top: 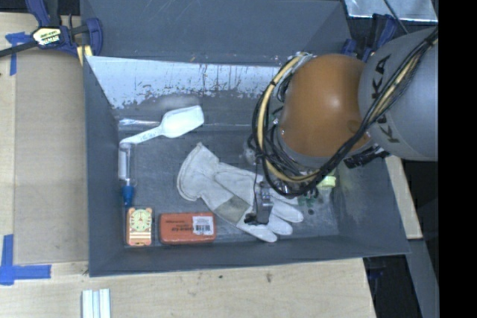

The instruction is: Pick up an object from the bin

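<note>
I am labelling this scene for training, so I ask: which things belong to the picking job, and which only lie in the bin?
In the job: gripper; white glove under it, right of the bin's middle; grey bin.
Lying about: white scoop at the back left; blue-tipped tube; red packet with barcode; small orange clock-like thing.

- Bin (223, 33): scoop (175, 123) lies at back left.
- Tube (125, 173) along the left wall, in front of the scoop.
- Small clock (139, 226) in front left corner; flat packet (186, 227) just right of it.
- Glove (212, 184) mid-floor, behind the packet; end effector (257, 216) over its right end.
</note>
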Available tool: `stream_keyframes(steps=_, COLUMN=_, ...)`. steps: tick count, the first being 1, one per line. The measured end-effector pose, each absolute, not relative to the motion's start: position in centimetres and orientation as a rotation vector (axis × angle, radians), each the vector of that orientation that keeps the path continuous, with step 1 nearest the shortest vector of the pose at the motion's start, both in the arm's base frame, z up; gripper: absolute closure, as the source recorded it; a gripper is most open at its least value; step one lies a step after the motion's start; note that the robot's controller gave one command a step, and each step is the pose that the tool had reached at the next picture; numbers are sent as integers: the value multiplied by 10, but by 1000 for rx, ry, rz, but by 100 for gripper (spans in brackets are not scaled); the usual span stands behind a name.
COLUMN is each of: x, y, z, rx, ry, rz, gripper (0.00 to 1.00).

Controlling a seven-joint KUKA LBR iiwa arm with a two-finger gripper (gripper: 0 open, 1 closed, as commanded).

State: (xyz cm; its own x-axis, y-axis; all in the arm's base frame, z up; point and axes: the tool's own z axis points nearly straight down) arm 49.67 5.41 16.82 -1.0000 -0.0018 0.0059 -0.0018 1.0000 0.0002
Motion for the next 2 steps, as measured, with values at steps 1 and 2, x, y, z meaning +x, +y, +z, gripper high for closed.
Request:
stream_keyframes(steps=1, x=499, y=54, z=172, rx=0, ry=-3144, rz=-1, gripper=0)
stream_keyframes(steps=2, x=501, y=59, z=149, rx=-1, ry=-3145, rz=-1, gripper=0)
